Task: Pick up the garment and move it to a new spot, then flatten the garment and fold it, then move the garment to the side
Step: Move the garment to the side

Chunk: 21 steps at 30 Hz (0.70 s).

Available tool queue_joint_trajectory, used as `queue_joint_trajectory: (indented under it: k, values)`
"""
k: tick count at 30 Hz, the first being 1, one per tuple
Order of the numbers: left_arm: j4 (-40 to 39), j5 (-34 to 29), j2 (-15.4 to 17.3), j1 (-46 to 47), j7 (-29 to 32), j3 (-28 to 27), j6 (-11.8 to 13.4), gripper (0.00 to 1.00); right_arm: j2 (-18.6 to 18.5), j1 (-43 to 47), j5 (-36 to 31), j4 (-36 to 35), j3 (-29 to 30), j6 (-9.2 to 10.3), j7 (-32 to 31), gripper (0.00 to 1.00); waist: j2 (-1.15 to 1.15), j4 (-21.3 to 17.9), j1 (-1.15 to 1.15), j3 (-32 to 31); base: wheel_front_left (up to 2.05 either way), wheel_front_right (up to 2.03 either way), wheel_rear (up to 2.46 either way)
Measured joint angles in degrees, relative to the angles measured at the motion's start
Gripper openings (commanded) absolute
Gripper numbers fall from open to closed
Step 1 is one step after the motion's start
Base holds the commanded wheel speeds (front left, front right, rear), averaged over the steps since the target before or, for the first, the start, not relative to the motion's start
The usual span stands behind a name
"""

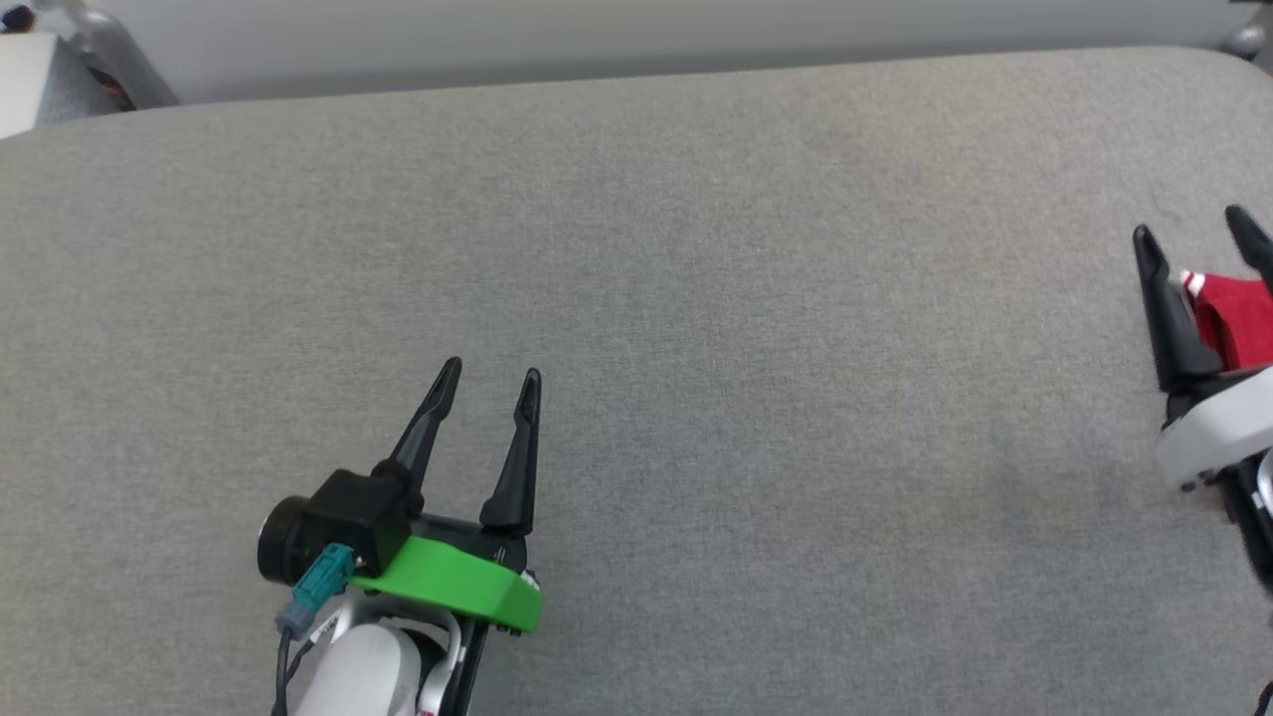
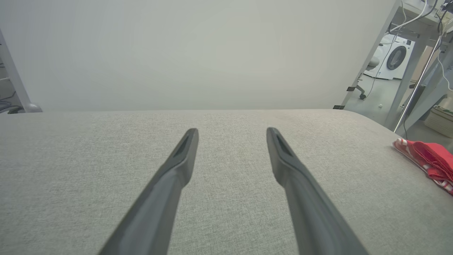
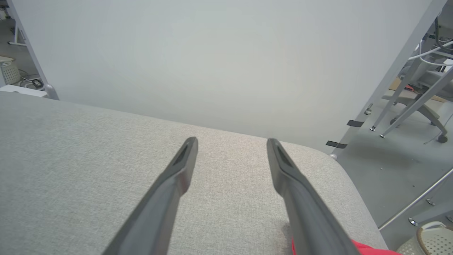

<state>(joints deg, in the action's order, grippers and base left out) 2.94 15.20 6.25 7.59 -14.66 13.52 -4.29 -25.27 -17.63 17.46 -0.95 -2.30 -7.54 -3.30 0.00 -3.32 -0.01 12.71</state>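
Garment point(image 1: 1238, 318) lies mostly cut off under right end effector point(image 1: 1191, 224).

Head view downward, wrist views low across shared grey table point(image 2: 226, 170)

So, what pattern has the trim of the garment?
Red-and-white stripes; the trim of the red garment shows best in the left wrist view.

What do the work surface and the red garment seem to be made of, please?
The work surface looks like grey woven fabric, matte, its fine weave visible. The garment looks like thin soft red cloth, lying in limp folds; its fibre cannot be told.
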Motion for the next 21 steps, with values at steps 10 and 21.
queue_joint_trajectory:
  k: [10, 21]
  values:
    - [1.62, -0.02, -1.29, -5.26, 0.00, -3.46, -0.78, 1.00, 9.84, 10.22, -0.68, 1.12, 0.03, 0.00, 9.66, 1.00, 0.00, 5.25, 0.00, -6.35, 0.00, 0.00, 0.00]
    - [3.43, -0.98, -2.48, -7.79, 0.00, -6.71, -2.02, 1.00, 17.67, 16.23, -3.22, 5.28, -0.07, 0.01, 16.18, 1.00, 0.00, 7.99, 0.00, -10.14, 0.00, 0.00, 0.00]
